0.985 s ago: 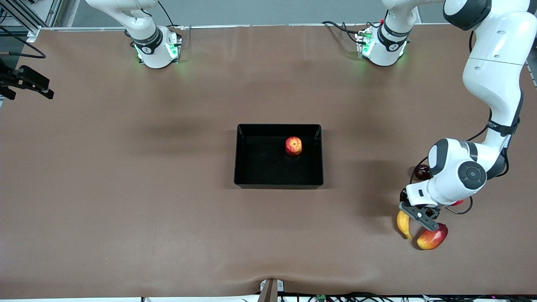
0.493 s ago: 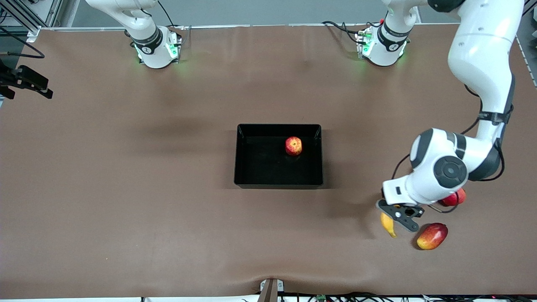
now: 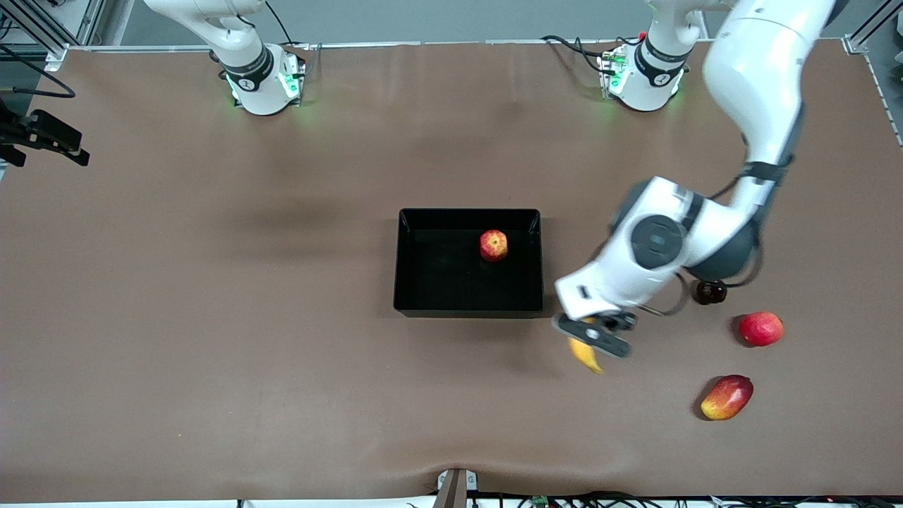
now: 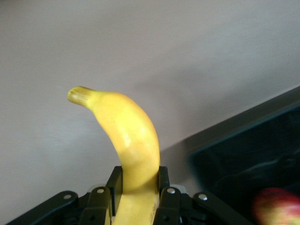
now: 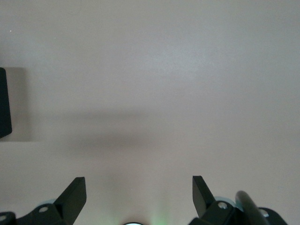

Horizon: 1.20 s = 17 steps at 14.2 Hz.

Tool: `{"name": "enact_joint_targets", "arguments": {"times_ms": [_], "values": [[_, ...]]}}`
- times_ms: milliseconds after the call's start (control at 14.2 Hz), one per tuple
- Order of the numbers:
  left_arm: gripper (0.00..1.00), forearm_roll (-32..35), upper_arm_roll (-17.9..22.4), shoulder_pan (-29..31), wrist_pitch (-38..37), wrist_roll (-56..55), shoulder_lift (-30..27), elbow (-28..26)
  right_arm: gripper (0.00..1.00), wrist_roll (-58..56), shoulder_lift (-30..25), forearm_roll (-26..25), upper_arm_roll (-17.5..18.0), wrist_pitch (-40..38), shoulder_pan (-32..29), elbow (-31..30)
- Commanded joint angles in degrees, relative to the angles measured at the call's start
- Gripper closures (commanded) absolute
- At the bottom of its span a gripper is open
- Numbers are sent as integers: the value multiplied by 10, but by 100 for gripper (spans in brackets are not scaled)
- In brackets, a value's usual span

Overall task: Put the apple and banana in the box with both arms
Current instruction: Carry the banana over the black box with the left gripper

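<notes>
Red-and-yellow mango [image 3: 726,397] lowest in the frame, toward the left arm's end of the surface [image 3: 211,317]. Higher up, left hand [image 3: 592,337] over bare surface just off the box's near corner, clamped tight on the banana [image 3: 585,353], one end sticking out past the fingers. Higher again, round pinkish-red fruit [image 3: 760,329], then small dark fruit [image 3: 709,291]. Mid-frame, black box [image 3: 397,261] with apple [image 3: 494,245] inside, near its upper wall. Right hand [image 5: 139,180] spread wide, holding nothing, over bare surface; right arm waiting.
</notes>
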Motion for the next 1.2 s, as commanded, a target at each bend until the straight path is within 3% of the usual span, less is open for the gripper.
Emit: {"name": "enact_joint_targets", "arguments": {"times_ms": [0,211,704,1126], "values": [[100,-5,2,-53,-3,-114,5,16,0,-3,1,7,0,-6,-5,4],[100,-2,7,-110,-2,-217,18,37,0,-3,2,7,0,-9,-5,3],[100,1,10,-180,56,-329,41,38,0,-3,2,9,0,-9,-5,4],[100,0,64,-262,113,-404,69,38,0,-3,2,14,0,-10,-13,3]]}}
